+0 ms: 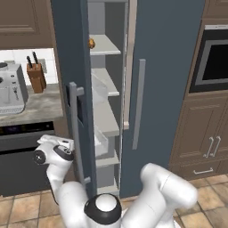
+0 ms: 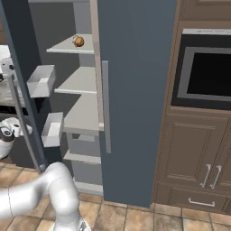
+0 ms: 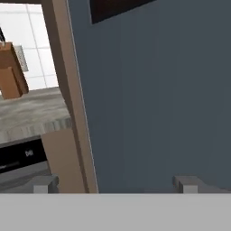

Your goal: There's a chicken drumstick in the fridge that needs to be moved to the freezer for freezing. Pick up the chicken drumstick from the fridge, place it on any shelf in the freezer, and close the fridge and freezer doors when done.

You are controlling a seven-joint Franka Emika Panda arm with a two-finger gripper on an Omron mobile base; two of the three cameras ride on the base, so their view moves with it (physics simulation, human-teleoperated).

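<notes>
Left base view: small golden-brown chicken drumstick (image 1: 91,43) on upper freezer shelf, tall dark blue-grey freezer door (image 1: 73,89) ajar, hand (image 1: 67,143) low at its outer face | right base view: drumstick (image 2: 78,41) well above arm, plain fridge door (image 2: 135,90) shut | hand view: fingertips (image 3: 45,184) spread apart, empty, facing door panel (image 3: 158,99)

Landmark: the freezer (image 1: 104,111), its door open.
Top shelf (image 2: 74,45): carried the chicken drumstick (image 2: 78,41), which sat near the back of the freezer; in the left base view it showed at the shelf's left edge (image 1: 91,43).
Lower shelves (image 2: 81,81): pale grey, stepped down below the top one inside the freezer.
Counter (image 1: 31,107): left of the freezer, bore a knife block (image 1: 35,73) and a grey appliance (image 1: 11,89).
</notes>
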